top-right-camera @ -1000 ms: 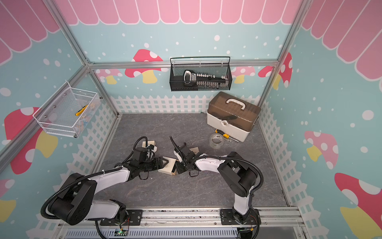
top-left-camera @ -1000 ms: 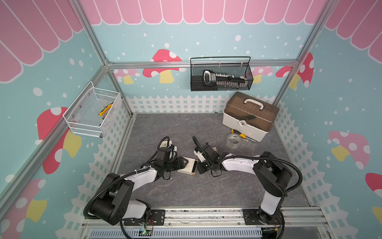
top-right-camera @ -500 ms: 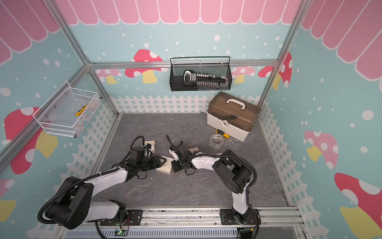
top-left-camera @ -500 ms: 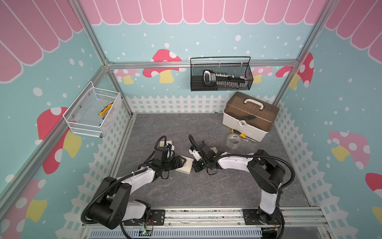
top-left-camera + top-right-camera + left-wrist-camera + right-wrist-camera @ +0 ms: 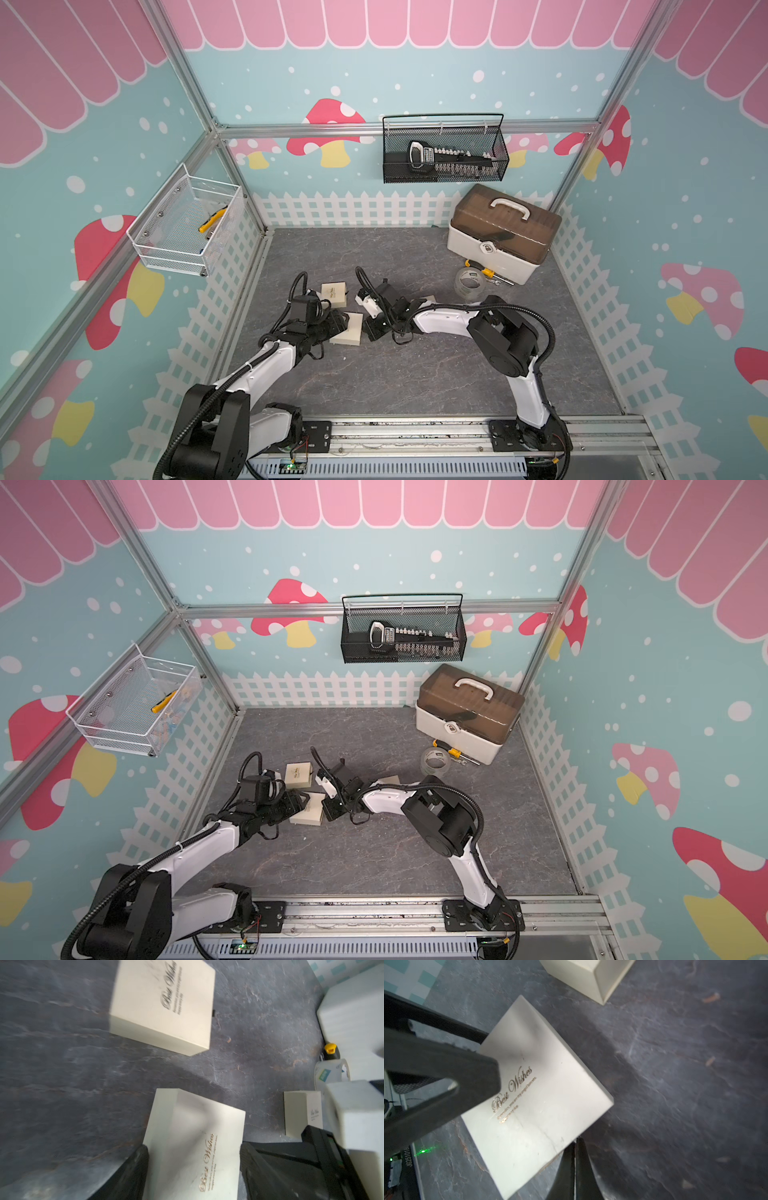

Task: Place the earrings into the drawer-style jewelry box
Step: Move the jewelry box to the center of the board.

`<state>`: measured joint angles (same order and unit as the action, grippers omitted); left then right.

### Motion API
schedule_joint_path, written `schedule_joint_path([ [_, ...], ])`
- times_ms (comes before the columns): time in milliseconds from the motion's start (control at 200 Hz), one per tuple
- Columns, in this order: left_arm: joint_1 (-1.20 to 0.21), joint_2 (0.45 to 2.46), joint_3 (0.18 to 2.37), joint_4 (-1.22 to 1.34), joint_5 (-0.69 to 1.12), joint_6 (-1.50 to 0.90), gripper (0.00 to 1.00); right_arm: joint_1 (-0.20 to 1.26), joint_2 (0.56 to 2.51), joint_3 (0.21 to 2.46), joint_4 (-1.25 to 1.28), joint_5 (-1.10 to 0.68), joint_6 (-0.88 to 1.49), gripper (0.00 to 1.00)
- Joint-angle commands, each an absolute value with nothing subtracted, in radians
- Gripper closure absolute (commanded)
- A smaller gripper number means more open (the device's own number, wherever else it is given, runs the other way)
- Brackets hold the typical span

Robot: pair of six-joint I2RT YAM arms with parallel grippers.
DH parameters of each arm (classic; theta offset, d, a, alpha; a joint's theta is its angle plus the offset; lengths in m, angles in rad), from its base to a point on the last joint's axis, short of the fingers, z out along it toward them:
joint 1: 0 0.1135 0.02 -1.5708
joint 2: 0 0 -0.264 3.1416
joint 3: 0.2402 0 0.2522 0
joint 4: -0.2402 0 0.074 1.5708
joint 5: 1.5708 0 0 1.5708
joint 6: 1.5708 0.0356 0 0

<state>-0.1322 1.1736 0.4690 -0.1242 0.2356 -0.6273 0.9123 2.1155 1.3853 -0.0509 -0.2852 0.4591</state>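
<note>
A beige "Best Wishes" jewelry box (image 5: 350, 331) (image 5: 310, 811) lies on the grey floor mat between my two arms. My left gripper (image 5: 193, 1147) is shut on it, one black finger (image 5: 133, 1169) pressed to each side of the box (image 5: 187, 1126). My right gripper (image 5: 575, 1141) (image 5: 368, 332) is shut, and its tips touch the opposite edge of the box (image 5: 533, 1095). Whether they pinch anything there I cannot tell. The box looks closed. The earrings are out of view.
Two more beige boxes lie close by, one behind the left gripper (image 5: 333, 293) and one beside the right arm (image 5: 429, 299). A tape roll (image 5: 469, 283), a screwdriver (image 5: 484, 272) and a toolbox (image 5: 503, 232) are at the back right. Wire baskets (image 5: 444, 174) (image 5: 174, 249) hang on the walls.
The held box and both grippers have slid to the left across the mat. Both grippers kept their state.
</note>
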Motion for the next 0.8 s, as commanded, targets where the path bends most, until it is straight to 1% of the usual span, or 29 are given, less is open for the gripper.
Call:
schedule_joint_path([
  [0, -0.089, 1.143, 0.468, -0.198, 0.161, -0.677, 0.29, 0.935, 2.17, 1.467, -0.023, -0.309, 0.428, 1.0],
  [210, -0.023, 1.107, 0.477, -0.275, 0.081, -0.704, 0.26, 0.945, 2.252, 1.57, -0.023, -0.312, 0.426, 1.0],
  [295, -0.007, 1.087, 0.478, -0.309, 0.05, -0.713, 0.2, 0.944, 2.239, 1.573, -0.03, -0.285, 0.414, 1.0],
  [335, -0.005, 1.068, 0.483, -0.33, 0.032, -0.717, 0.17, 0.944, 2.221, 1.563, -0.035, -0.266, 0.408, 1.0],
  [420, -0.004, 1.001, 0.494, -0.388, -0.029, -0.725, 0.07, 0.944, 2.156, 1.517, -0.035, -0.219, 0.398, 1.0],
  [495, -0.004, 0.929, 0.509, -0.428, -0.074, -0.719, 0.03, 0.942, 2.077, 1.458, -0.034, -0.159, 0.395, 1.0],
  [565, -0.005, 0.869, 0.526, -0.436, -0.08, -0.698, 0.01, 0.937, 1.989, 1.387, -0.034, -0.095, 0.396, 1.0],
  [625, -0.014, 0.849, 0.544, -0.419, -0.063, -0.682, 0.01, 0.928, 1.911, 1.323, -0.035, -0.043, 0.406, 0.89],
  [665, -0.03, 0.853, 0.56, -0.4, -0.051, -0.669, 0.01, 0.916, 1.844, 1.28, -0.042, -0.006, 0.415, 0.8],
  [695, -0.049, 0.865, 0.576, -0.387, -0.049, -0.663, 0.01, 0.908, 1.806, 1.257, -0.063, 0.019, 0.419, 0.7],
  [725, -0.077, 0.884, 0.594, -0.374, -0.055, -0.657, 0.01, 0.897, 1.772, 1.242, -0.094, 0.038, 0.426, 0.63],
  [765, -0.127, 0.912, 0.619, -0.351, -0.074, -0.649, 0.01, 0.881, 1.732, 1.229, -0.138, 0.063, 0.439, 0.53],
  [785, -0.155, 0.928, 0.631, -0.336, -0.084, -0.644, 0.01, 0.873, 1.711, 1.223, -0.16, 0.091, 0.45, 0.45],
  [795, -0.168, 0.936, 0.637, -0.329, -0.09, -0.641, 0.01, 0.869, 1.7, 1.22, -0.173, 0.104, 0.459, 0.39],
])
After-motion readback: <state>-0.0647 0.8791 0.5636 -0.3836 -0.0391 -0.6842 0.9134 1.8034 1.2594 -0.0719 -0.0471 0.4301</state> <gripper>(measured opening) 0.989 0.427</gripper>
